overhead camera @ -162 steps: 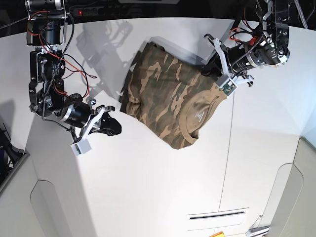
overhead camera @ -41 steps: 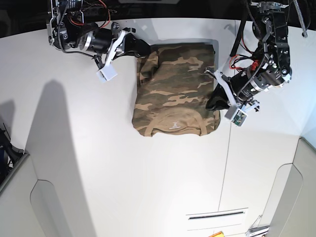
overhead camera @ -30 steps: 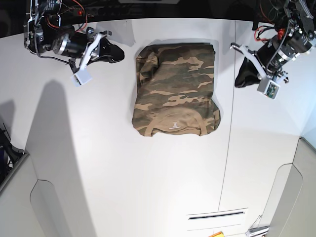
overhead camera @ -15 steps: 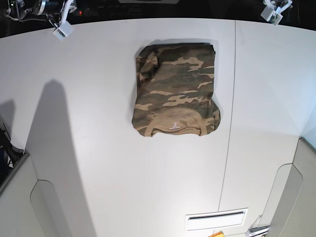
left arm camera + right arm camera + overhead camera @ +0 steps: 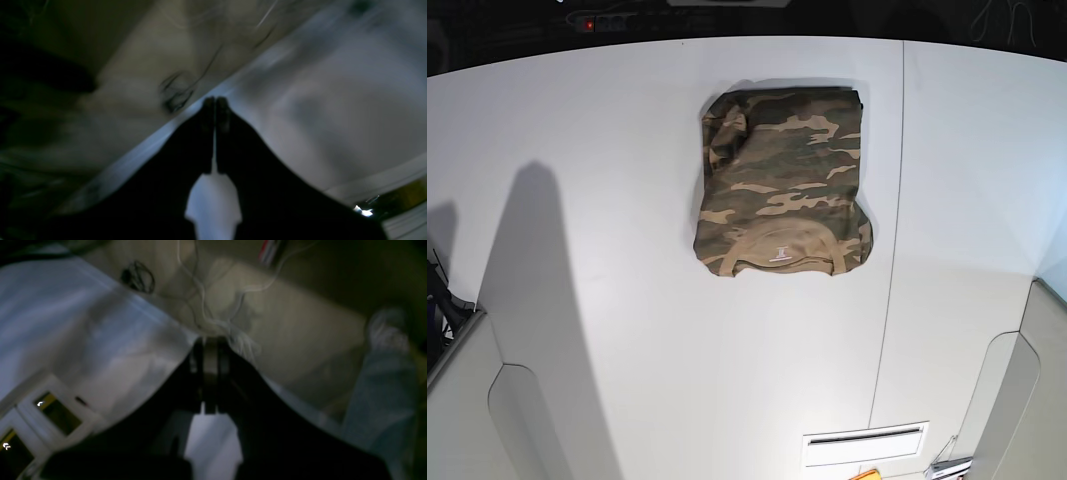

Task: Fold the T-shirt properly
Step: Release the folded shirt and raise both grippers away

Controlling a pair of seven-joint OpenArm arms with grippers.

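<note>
Here, the left gripper (image 5: 215, 104) has its fingers pressed together, holding nothing; the right gripper (image 5: 210, 346) stands fully closed, also holding nothing. Both point away from the work. One T-shirt (image 5: 785, 182) lies as a folded packet on the white table (image 5: 627, 330), collar toward the viewer. Folding appears complete; only a check seems left.

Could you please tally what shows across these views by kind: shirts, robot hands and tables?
T-shirt: 1, folded
Robot hands: 2, left hand and right hand, both shut and empty
Table: 1
Total: 4
</note>
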